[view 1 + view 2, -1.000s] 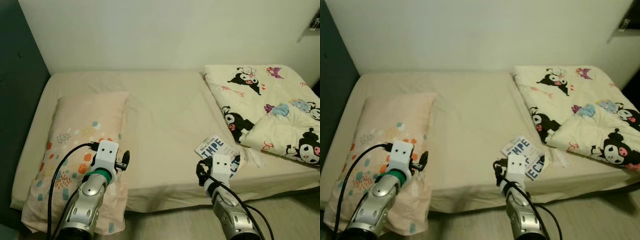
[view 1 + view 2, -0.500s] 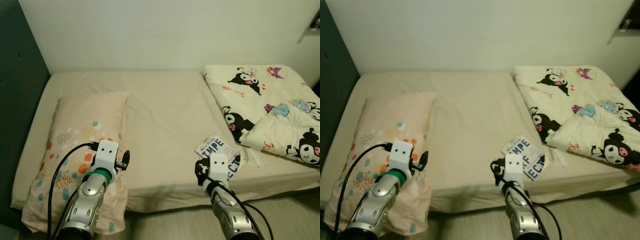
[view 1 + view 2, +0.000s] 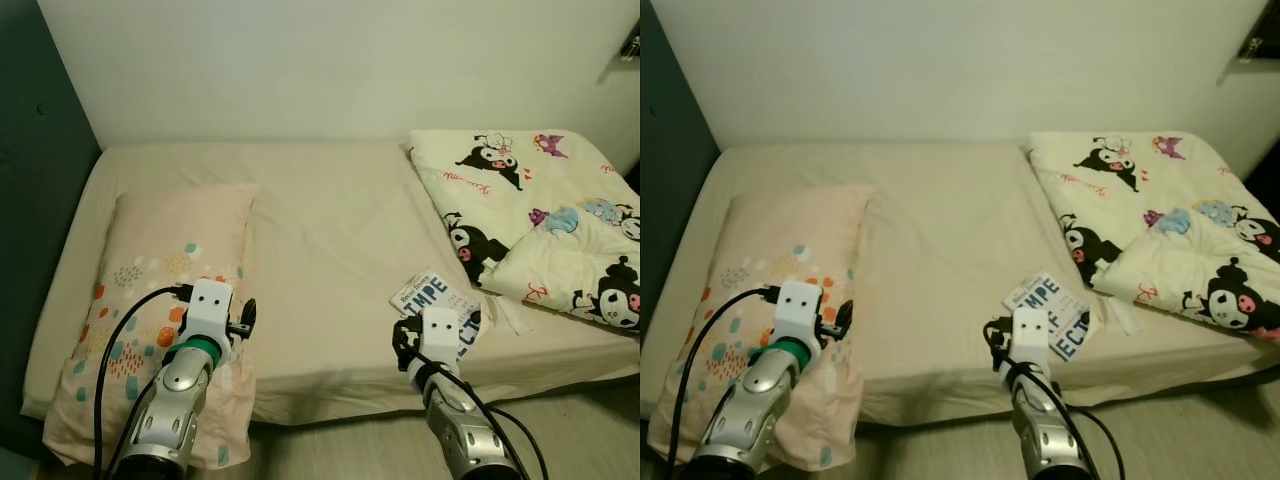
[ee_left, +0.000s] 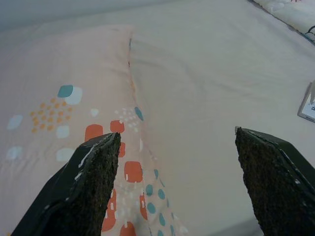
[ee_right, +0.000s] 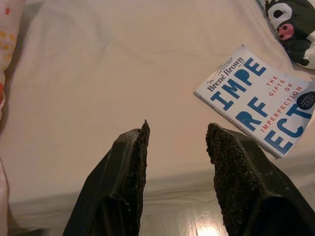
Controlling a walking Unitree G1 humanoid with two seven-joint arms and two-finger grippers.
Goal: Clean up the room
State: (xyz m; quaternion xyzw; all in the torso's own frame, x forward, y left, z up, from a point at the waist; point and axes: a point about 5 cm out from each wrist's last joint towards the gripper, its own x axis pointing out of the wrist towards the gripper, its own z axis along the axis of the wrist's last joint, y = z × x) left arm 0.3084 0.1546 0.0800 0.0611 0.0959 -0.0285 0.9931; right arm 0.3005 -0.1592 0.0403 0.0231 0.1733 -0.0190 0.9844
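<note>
A white book [image 5: 261, 105] with big blue letters lies flat near the front edge of the beige bed [image 3: 340, 220]; it also appears as the book [image 3: 428, 288] just beyond my right arm. My right gripper [image 5: 177, 132] hovers open over bare sheet at the bed's front edge, the book a little ahead and to its right. A peach pillow [image 3: 170, 250] with coloured dots lies on the bed's left side and hangs over the front edge. My left gripper [image 4: 177, 142] is open wide above the pillow's [image 4: 59, 98] near right part, holding nothing.
A cream blanket [image 3: 530, 200] with black cartoon figures is bunched on the bed's right side, close to the book. A dark wall [image 3: 40, 200] borders the bed on the left, a pale wall [image 3: 320, 70] behind. Light floor [image 3: 340, 450] runs along the front.
</note>
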